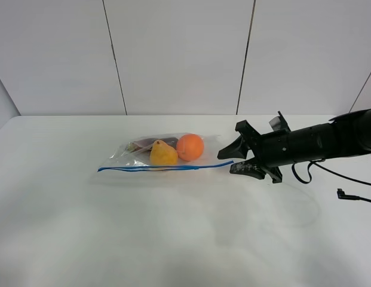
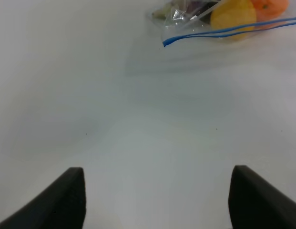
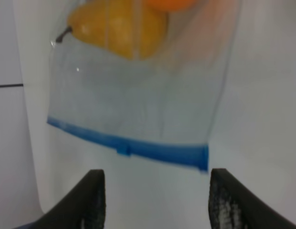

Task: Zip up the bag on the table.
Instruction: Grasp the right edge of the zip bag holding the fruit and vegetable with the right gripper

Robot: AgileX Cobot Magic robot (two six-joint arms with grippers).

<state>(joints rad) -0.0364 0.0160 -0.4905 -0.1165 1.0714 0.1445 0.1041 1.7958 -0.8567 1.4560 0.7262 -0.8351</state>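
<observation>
The clear bag (image 1: pixel 167 156) lies on the white table (image 1: pixel 173 239) with an orange (image 1: pixel 190 147) and a yellow pear (image 1: pixel 163 153) inside. Its blue zip strip (image 1: pixel 161 168) runs along the near edge. My right gripper (image 1: pixel 227 162) is open at the strip's right end. In the right wrist view the strip's end (image 3: pixel 138 150) lies just ahead of the open right gripper (image 3: pixel 155 175). My left gripper (image 2: pixel 157 171) is open and empty over bare table, well short of the bag's left corner (image 2: pixel 186 33). The left arm is out of the exterior view.
A thin black cable (image 1: pixel 352 195) lies on the table at the far right, under the right arm (image 1: pixel 328 140). A white panelled wall (image 1: pixel 179 54) rises behind the table's far edge.
</observation>
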